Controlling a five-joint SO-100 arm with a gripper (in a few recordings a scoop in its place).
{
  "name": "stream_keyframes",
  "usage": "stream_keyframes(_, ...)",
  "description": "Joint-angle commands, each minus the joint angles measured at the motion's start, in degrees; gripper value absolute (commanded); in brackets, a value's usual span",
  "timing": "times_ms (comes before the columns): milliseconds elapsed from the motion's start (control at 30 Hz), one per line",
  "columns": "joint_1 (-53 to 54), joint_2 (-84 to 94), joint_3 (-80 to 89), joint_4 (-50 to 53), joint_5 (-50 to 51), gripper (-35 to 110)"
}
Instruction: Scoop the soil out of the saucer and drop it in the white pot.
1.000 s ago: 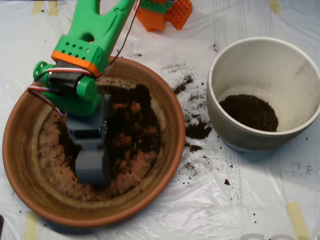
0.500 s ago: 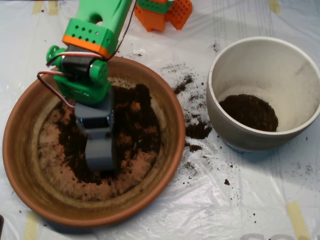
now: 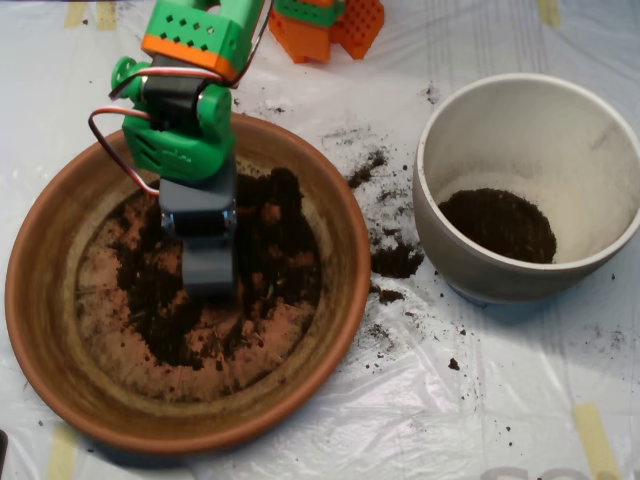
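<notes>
Arm (image 3: 190, 70) cut off by the top edge, upper left; orange block (image 3: 330, 25) at top centre also clipped. Scoop (image 3: 208, 270) hides soil (image 3: 270, 250) beneath it mid-saucer; its tip is blurred. Pot (image 3: 530, 180) rim clipped at the right edge.

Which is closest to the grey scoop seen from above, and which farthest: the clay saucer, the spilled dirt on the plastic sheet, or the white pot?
From the scoop:
1. Saucer, lying all around it.
2. Spilled soil, on the sheet just right of the saucer.
3. White pot, far right.
</notes>
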Motion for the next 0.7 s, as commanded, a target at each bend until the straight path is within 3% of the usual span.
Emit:
stream_keyframes(0,1.9,4.1,3.0,-0.7,-0.6,5)
stream_keyframes(200,1.2,10.7,10.8,-5.9,-2.3,0)
stream_keyframes(667,-7.6,26.6,-1.1,10.4,6.2,-1)
